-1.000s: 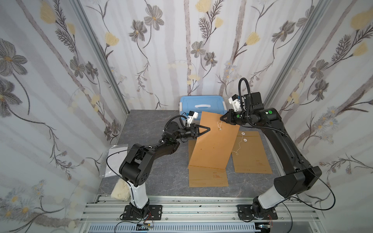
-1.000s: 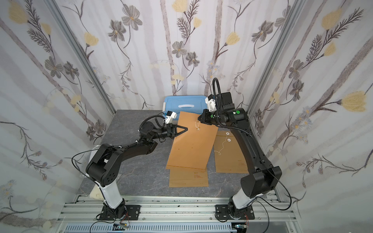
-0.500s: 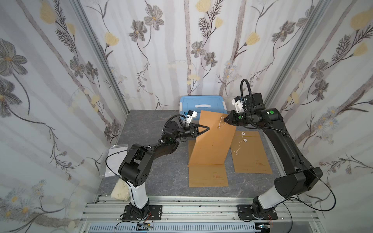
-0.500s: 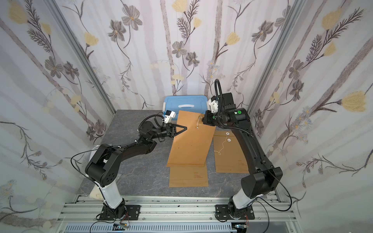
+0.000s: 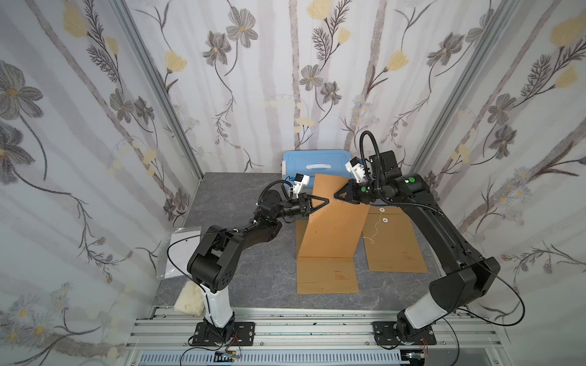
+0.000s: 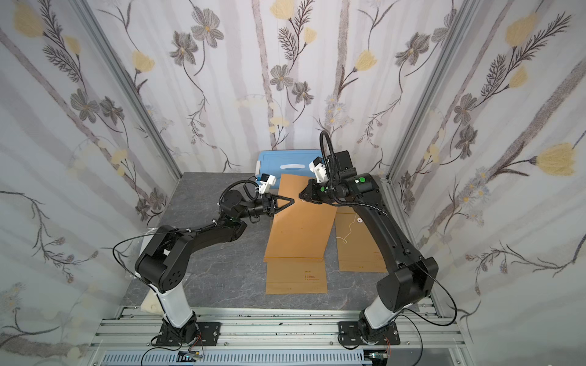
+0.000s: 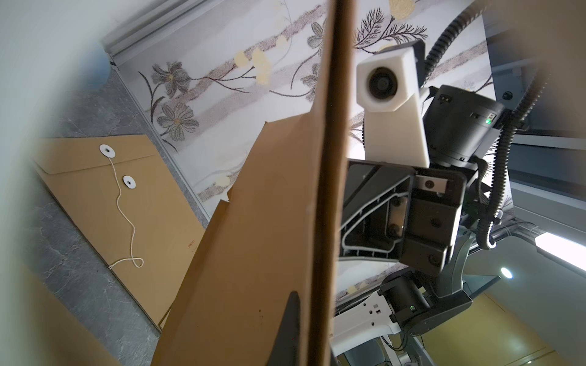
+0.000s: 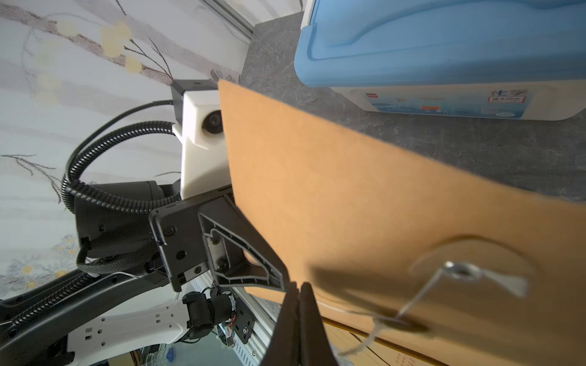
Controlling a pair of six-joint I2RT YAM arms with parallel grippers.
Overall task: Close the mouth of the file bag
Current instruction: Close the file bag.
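The file bag (image 5: 329,228) is a brown paper envelope. Its bottom end hangs above another envelope that lies flat on the grey table (image 5: 253,279) and its mouth end is lifted steeply, as both top views show (image 6: 298,234). My left gripper (image 5: 327,200) is shut on the raised sheet's left edge, which runs edge-on through it in the left wrist view (image 7: 309,301). My right gripper (image 5: 336,197) is shut on the bag's string, tip to tip with the left. In the right wrist view it (image 8: 298,285) sits at the sheet's edge. A blurred button (image 8: 459,272) hangs close by.
A third brown envelope (image 5: 393,244) with white buttons and a loose string lies flat to the right (image 7: 126,202). A blue-lidded box (image 5: 314,164) stands against the back wall. A clear plastic sheet (image 5: 180,253) and a pale lump (image 5: 190,301) lie at the table's left edge.
My right gripper has moved left, toward the left gripper, taking the bag's string with it. The raised sheet now looks narrower and steeper. The left gripper has hardly moved.
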